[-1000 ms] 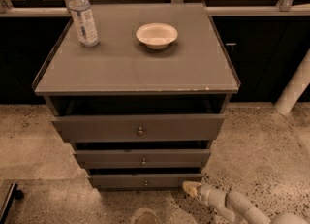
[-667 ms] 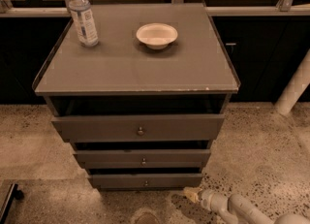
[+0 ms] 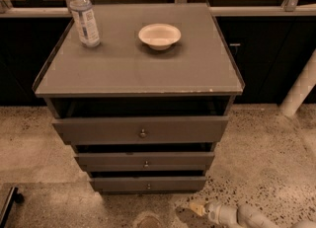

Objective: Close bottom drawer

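Note:
The bottom drawer (image 3: 148, 184) is the lowest of three fronts on the grey-brown cabinet (image 3: 138, 74). Its low, narrow panel has a small round metal knob (image 3: 148, 186). The middle drawer (image 3: 145, 161) and the wider top drawer (image 3: 142, 130) sit above it, and a dark gap shows above each front. My gripper (image 3: 197, 208) is low at the bottom right, near the floor. It is just below and to the right of the bottom drawer's right corner, apart from it. The white arm (image 3: 247, 217) runs off to the lower right.
A water bottle (image 3: 84, 17) and a white bowl (image 3: 159, 35) stand on the cabinet top. A white post (image 3: 301, 89) leans at the right. Dark cabinets line the back wall. The floor (image 3: 266, 148) is speckled. A dark object (image 3: 7, 202) lies at the bottom left.
My gripper has drawn back down and to the right, away from the bottom drawer's right corner. The drawers look unchanged.

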You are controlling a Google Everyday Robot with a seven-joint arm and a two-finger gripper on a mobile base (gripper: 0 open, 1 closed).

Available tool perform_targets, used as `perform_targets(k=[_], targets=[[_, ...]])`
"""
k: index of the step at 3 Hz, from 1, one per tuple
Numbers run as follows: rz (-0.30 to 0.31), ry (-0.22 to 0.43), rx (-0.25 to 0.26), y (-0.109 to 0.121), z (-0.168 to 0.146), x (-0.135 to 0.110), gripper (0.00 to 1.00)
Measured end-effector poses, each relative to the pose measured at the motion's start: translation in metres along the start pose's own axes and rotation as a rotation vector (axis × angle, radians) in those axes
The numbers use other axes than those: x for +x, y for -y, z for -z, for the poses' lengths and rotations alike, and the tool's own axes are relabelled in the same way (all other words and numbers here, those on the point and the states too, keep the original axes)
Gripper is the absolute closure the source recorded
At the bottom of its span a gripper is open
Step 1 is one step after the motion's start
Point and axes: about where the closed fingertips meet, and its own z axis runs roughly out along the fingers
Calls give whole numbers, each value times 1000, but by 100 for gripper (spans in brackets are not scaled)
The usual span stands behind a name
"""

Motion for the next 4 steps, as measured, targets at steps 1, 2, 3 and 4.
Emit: perform_targets(k=[1, 2, 3, 4], targets=[[0, 0, 0, 0, 0, 0, 59], [0, 0, 0, 0, 0, 0, 36], [0, 0, 0, 0, 0, 0, 12], [0, 0, 0, 0, 0, 0, 0]])
